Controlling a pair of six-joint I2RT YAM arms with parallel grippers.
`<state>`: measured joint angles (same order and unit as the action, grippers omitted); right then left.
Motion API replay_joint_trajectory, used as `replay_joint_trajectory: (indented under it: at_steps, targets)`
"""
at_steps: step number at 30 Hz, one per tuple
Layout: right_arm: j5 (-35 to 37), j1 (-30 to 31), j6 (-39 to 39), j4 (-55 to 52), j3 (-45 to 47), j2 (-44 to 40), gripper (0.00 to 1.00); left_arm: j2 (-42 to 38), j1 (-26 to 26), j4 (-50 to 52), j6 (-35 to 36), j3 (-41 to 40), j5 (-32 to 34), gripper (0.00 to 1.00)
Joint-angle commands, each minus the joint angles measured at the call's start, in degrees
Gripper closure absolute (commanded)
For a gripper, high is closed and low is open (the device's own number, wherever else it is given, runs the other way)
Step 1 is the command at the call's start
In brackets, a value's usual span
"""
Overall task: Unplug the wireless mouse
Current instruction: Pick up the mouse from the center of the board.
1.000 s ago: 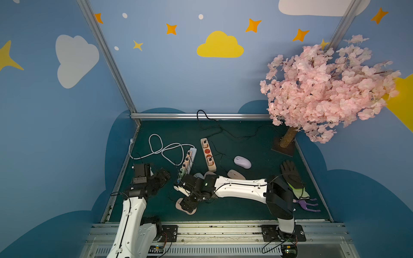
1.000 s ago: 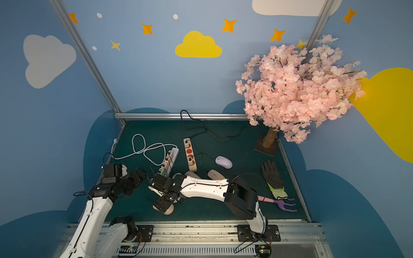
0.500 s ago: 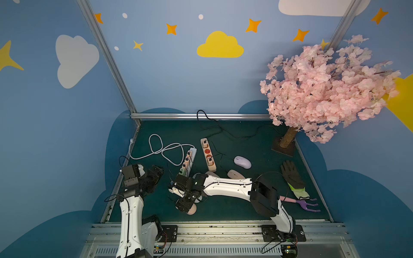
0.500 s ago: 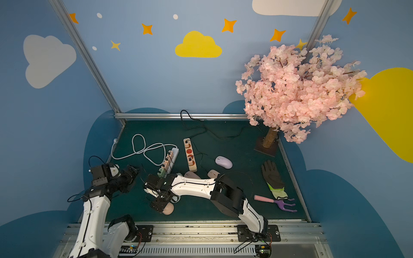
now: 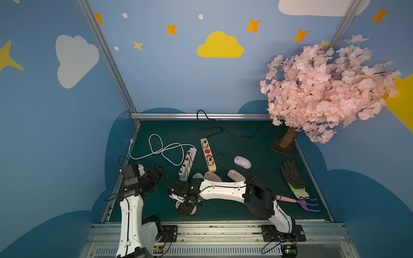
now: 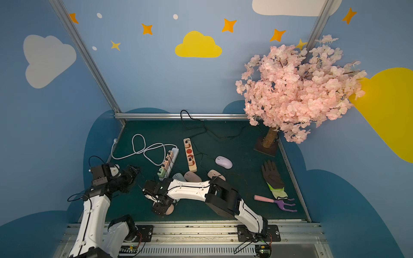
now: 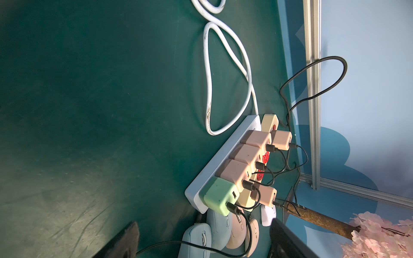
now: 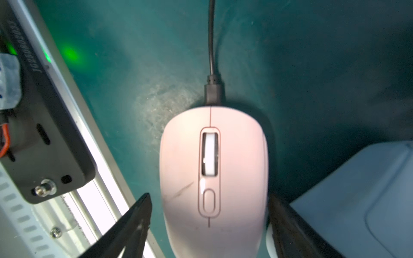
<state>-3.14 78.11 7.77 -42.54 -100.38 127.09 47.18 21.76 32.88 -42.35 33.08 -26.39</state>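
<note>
Two power strips (image 5: 187, 164) lie side by side (mice (image 5: 235, 175) just before them), with a glove (image 5: 291, 174) well right.

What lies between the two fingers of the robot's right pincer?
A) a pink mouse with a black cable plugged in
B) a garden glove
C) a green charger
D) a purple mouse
A: the right wrist view shows the pink mouse, with a black cable plugged into its front, straddled by the right pincer.

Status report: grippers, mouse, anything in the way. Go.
Left gripper open, empty. Right gripper open, straddling pink mouse, not clamped. Black cable plugged into its front. Pale blue mouse close beside that gripper.
</note>
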Motion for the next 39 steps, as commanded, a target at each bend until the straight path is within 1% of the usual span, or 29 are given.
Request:
replay_joint_trajectory:
  at_steps: [1, 8, 11, 17, 20, 22, 27, 33, 36, 39]
  targets:
    - [1.91, 0.38, -0.32, -1.25, -1.55, 1.60, 0.20, 0.29, 0.35, -0.74, 0.80, 0.10, -0.90, 0.09]
    - [0.60, 0.73, -0.61, -1.23, -2.30, 3.39, 0.23, 0.46, 0.44, -0.71, 0.77, 0.14, -1.02, 0.09]
    - [0.37, 0.73, -0.50, -1.22, -2.43, 3.66, 0.28, 0.55, 0.54, -0.60, 0.85, 0.31, -0.86, 0.09]
    - [0.33, 0.65, -0.51, -1.84, -2.54, 1.94, 0.42, 0.42, 0.52, -0.61, 0.76, 0.58, -1.32, 0.09]
    - [-2.11, -0.04, 0.49, -0.20, -1.32, -1.43, 0.55, -0.60, -0.01, -1.29, -0.34, 0.76, -3.01, 0.09]
    - [-3.88, -1.19, 2.13, 2.34, 0.49, -4.65, 0.61, -1.65, -1.44, -0.91, -0.71, 1.08, -2.48, 0.09]
    - [-6.22, -4.09, 6.00, 9.67, 7.45, -12.05, 0.70, -4.02, -6.30, 2.40, -2.14, 2.03, -0.53, 0.09]
    - [-5.72, -6.59, 8.82, 16.71, 16.24, -19.00, 0.75, -6.14, -13.05, 8.42, -3.68, 4.29, 1.15, 0.09]
    - [-4.95, -8.10, 10.82, 19.04, 19.21, -21.96, 0.81, -6.87, -17.61, 10.22, -5.63, 4.47, 1.59, 0.09]
    - [-5.08, -9.50, 12.20, 21.53, 21.77, -24.17, 0.82, -8.53, -22.18, 11.73, -7.92, 4.07, 2.83, 0.10]
